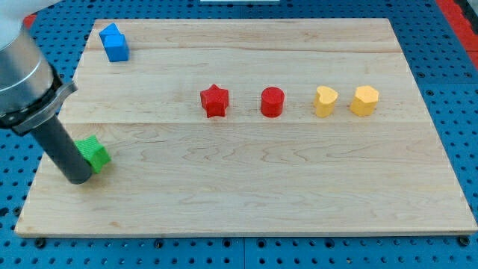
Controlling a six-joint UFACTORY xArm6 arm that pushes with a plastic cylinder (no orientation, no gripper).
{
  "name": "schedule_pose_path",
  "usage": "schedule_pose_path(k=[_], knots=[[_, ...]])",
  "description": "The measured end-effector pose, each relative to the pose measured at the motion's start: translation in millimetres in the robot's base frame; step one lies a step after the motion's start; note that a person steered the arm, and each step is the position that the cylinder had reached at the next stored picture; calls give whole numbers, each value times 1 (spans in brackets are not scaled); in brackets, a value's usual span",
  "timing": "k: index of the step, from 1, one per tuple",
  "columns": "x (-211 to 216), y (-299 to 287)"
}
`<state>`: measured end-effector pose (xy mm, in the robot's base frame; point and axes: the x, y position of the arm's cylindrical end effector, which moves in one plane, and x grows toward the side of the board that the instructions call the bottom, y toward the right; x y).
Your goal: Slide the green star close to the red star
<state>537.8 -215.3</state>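
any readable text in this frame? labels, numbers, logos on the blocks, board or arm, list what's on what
None: no text, number, logo or sign can be read in the camera view.
Light wooden board: bare grain.
Green star block, red star block, red cylinder block, two yellow blocks, blue block: plain faces.
Dark rod: unmarked; my tip sits against the green star's left side.
Blue perforated surface around the board: holes only.
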Motion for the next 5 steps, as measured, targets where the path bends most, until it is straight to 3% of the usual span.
schedule_pose_path(k=[5], knots=[[-117,-12]])
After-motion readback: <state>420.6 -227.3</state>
